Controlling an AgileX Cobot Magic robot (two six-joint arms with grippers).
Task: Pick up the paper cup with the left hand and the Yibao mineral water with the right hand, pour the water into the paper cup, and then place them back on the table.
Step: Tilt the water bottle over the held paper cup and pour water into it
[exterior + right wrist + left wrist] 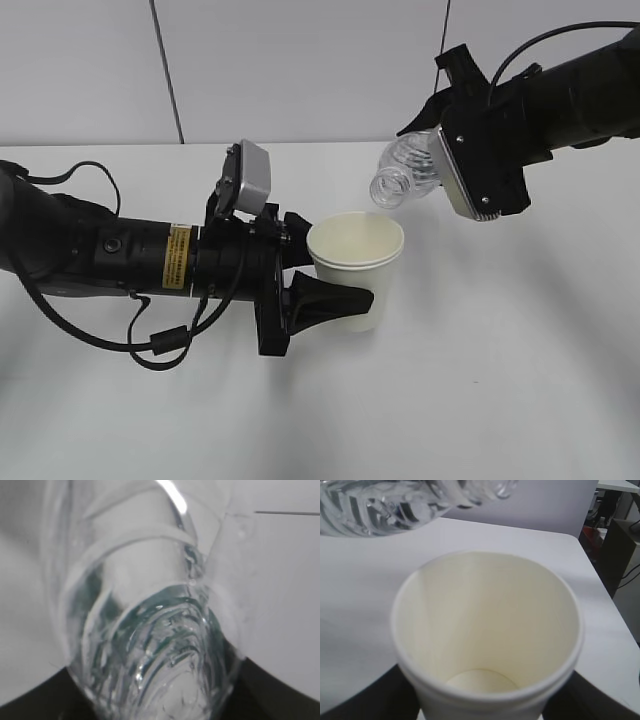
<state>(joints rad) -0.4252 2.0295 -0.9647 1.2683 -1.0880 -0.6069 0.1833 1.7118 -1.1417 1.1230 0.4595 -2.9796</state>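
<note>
Above the table [520, 400], left gripper [335, 270] grasping empty paper cup [356, 262]; right gripper [440, 135] grasping tilted Yibao mineral water [405, 172]

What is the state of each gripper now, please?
Left gripper: closed on the paper cup.
Right gripper: closed on the Yibao mineral water, tilted above the cup.

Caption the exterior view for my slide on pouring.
Left gripper holds the paper cup; right gripper tilts the uncapped bottle toward it.
</note>
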